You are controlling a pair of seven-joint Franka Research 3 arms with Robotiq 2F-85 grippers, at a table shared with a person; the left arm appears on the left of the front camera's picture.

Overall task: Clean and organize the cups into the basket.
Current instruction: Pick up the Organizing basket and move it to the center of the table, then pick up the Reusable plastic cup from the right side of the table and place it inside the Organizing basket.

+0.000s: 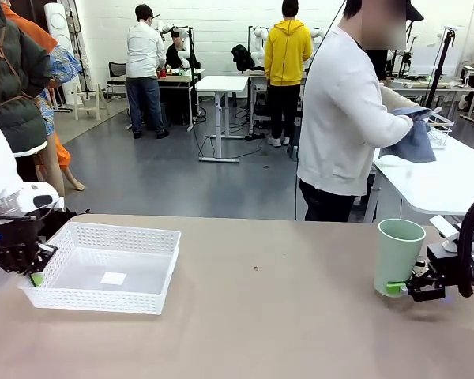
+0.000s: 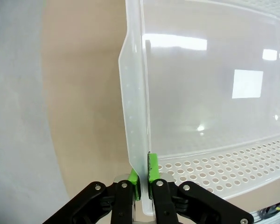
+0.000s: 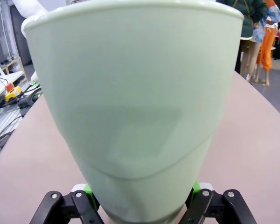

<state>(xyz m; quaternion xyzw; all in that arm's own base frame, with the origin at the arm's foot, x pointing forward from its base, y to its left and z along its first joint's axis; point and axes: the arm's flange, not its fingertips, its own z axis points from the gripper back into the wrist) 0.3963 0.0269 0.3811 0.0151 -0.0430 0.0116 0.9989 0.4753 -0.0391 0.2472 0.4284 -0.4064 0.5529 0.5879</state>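
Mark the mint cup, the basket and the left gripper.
mint cup (image 1: 398,257), front view, side wall.
basket (image 1: 103,299), front view, near lattice wall.
left gripper (image 2: 143,177), left wrist view, between its fingertips.

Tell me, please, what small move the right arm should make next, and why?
Probably lift the mint cup slightly off the table, ready to carry toward the basket: the right gripper clasps its base, the cup stands upright, and the left gripper pinches the empty basket's wall.
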